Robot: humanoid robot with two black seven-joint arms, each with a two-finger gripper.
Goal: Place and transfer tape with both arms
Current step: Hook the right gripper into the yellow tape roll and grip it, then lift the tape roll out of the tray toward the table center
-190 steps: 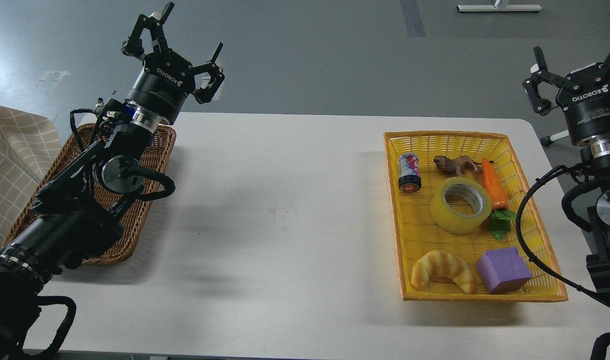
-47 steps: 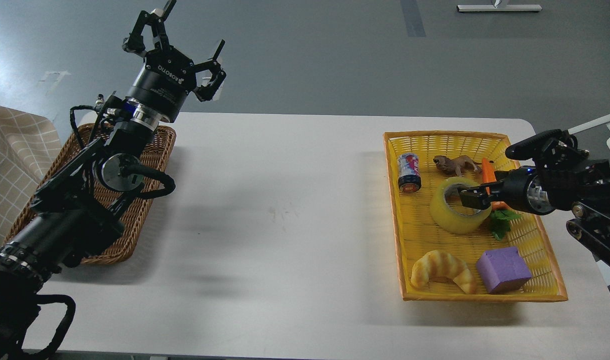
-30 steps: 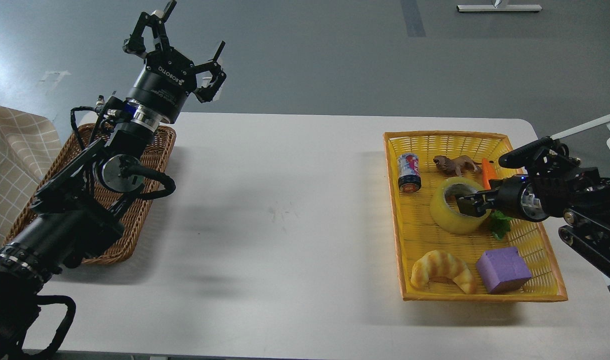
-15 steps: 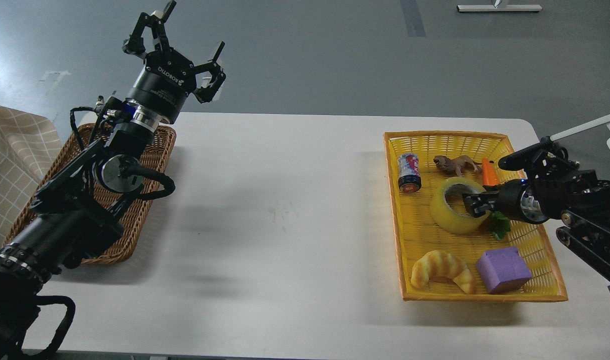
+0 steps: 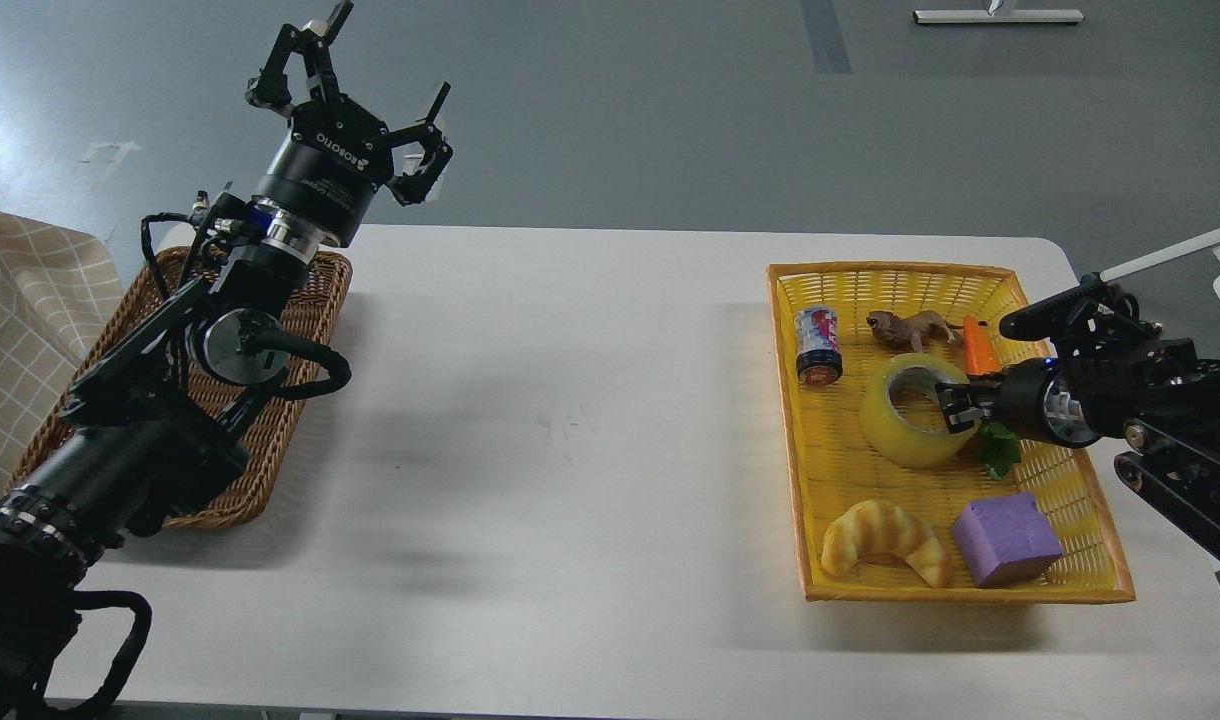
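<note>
Wide roll of translucent yellow packing tape (image 5: 910,412) lying flat in yellow plastic mesh basket (image 5: 1070,500) on white table (image 5: 570,420). Right black two-finger gripper (image 5: 955,405) reaching over roll's right rim, fingers pinching its wall. Left black gripper (image 5: 355,85) hovering above brown wicker basket (image 5: 300,340), fingers spread, holding nothing.

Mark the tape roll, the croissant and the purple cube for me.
tape roll (image 5: 895,435): head view, on its yellow outer wall.
croissant (image 5: 875,532): head view, on its ridged middle.
purple cube (image 5: 1005,535): head view, on its top face.
</note>
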